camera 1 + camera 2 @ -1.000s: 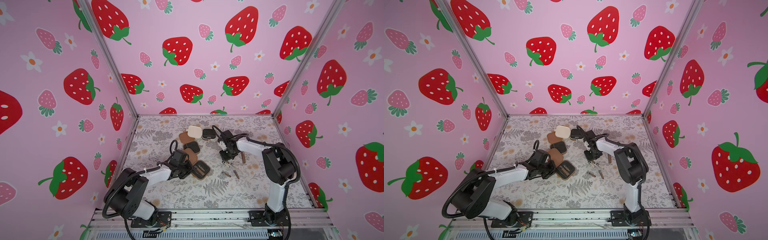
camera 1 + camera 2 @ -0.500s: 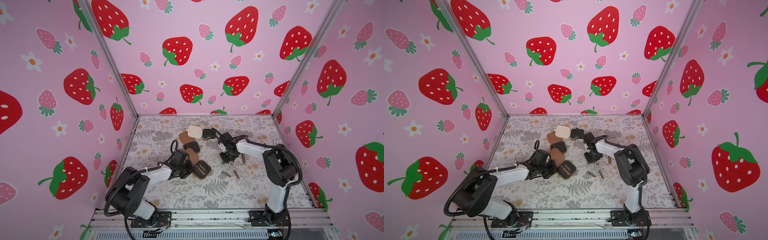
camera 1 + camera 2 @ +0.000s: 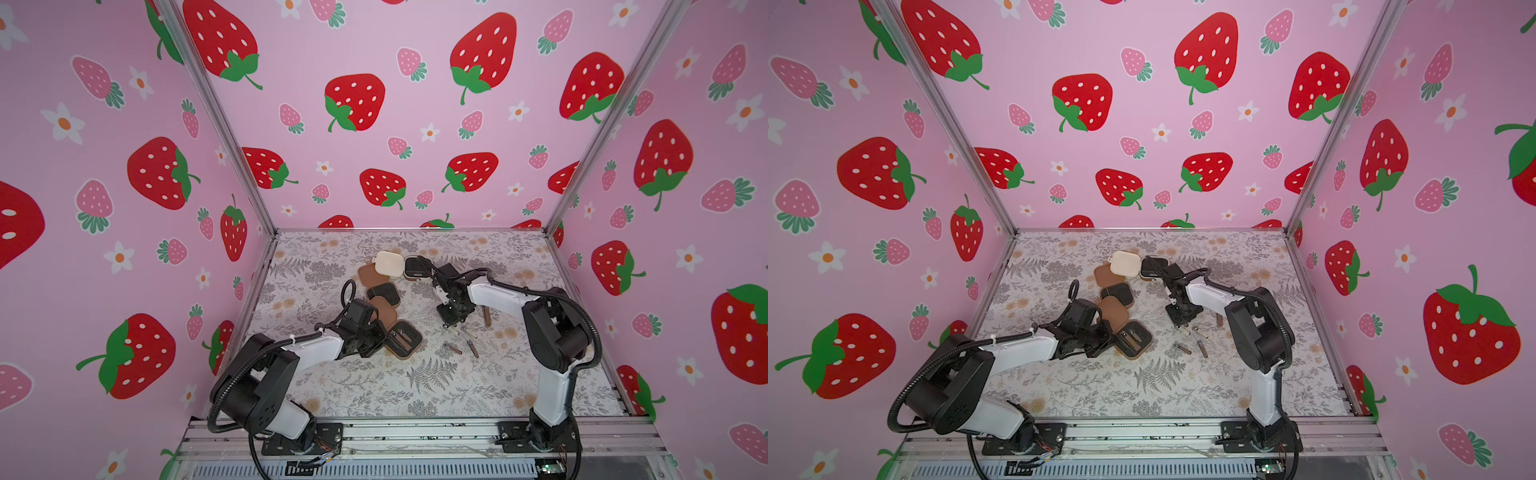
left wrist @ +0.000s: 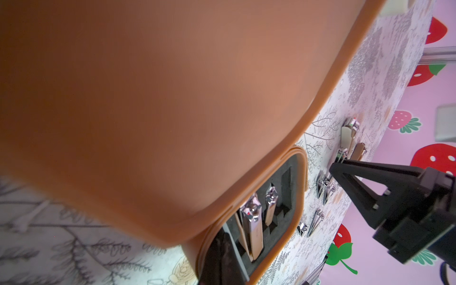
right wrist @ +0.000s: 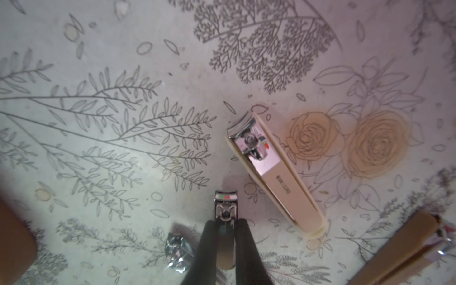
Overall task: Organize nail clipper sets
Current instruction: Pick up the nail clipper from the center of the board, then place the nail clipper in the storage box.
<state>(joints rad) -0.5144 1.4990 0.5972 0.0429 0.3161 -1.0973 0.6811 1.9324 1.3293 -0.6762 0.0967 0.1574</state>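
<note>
An open brown case (image 3: pixel 404 341) lies near the mat's middle, its lid (image 4: pixel 172 98) raised and two clippers (image 4: pixel 254 222) in the black slots. My left gripper (image 3: pixel 384 338) is shut on this case's rim; one black finger (image 4: pixel 222 259) shows against the tray wall. To the right, my right gripper (image 3: pixel 451 324) points down at the mat and is shut on a small silvery nail clipper (image 5: pixel 225 204), a finger against each side. A second brown case (image 3: pixel 370 275) and a cream case (image 3: pixel 390 264) lie open farther back.
A larger bronze clipper (image 5: pixel 274 170) lies just beside the held one, with another bronze tool (image 5: pixel 399 249) and a small silver piece (image 5: pixel 176 251) nearby. More loose tools (image 3: pixel 472 348) lie on the floral mat (image 3: pixel 436 386). Pink strawberry walls enclose three sides.
The right gripper's fingers have drawn together around the small clipper, low on the mat. The left arm and its case have stayed put.
</note>
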